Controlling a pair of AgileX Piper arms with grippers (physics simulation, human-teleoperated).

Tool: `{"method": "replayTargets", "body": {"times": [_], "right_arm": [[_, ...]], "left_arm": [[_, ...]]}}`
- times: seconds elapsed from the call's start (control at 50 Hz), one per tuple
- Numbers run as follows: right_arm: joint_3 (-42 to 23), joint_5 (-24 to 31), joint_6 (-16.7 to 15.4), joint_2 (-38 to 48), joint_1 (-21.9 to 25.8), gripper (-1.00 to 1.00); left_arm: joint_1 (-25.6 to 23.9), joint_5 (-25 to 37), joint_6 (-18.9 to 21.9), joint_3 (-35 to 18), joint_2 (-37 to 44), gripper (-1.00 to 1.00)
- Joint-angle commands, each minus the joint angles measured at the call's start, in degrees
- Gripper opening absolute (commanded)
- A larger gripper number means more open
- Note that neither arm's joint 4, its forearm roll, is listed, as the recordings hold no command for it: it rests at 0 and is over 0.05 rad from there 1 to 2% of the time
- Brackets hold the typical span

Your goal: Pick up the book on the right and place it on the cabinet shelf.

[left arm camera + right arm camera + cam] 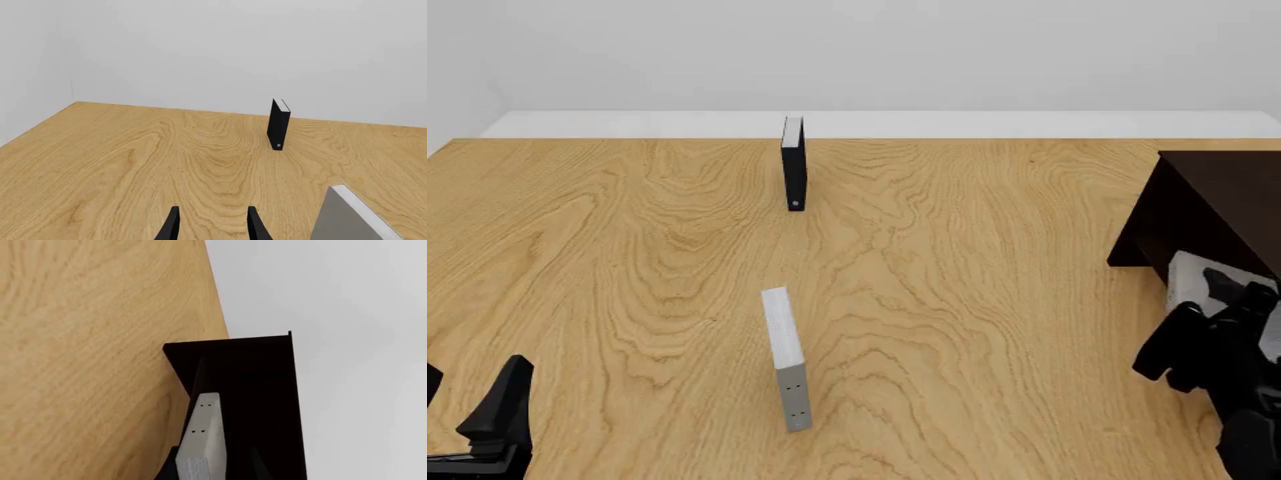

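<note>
The book [203, 440] is light grey, with small dots on its narrow edge, and my right gripper [212, 467] is open around it. It is at the open front of the dark brown cabinet [263, 385]; whether it touches the cabinet shelf I cannot tell. In the front view the book [1188, 277] shows partly beside the cabinet [1214, 205] at the right edge, with the right gripper [1225, 300] around it. My left gripper [465, 402] is open low at the near left, its fingers [171, 226] holding nothing.
A thin grey-white book [785, 360] stands upright near the table's middle and also shows in the left wrist view as a grey slab [350, 217]. A thin black book [793, 163] stands upright farther back, black book [279, 124]. The wooden table [988, 300] ends at a white wall.
</note>
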Motion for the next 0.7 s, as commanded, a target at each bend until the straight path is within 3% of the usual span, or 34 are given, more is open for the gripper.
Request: {"method": "replayTargets", "body": {"times": [0.02,0.26,0.7], "right_arm": [[-0.23,0.19,1.05,-0.32,0.72,1.0],[-0.88,2.16,3.15,-0.75,2.48,1.0],[-1.41,0.11,4.98,3.68,5.37,1.0]], "left_arm": [[-0.03,0.05,0.02,0.01,-0.05,1.0],[-0.07,0.01,0.01,0.0,-0.04,1.0],[0.04,0.02,-0.05,0.01,0.01,1.0]]}}
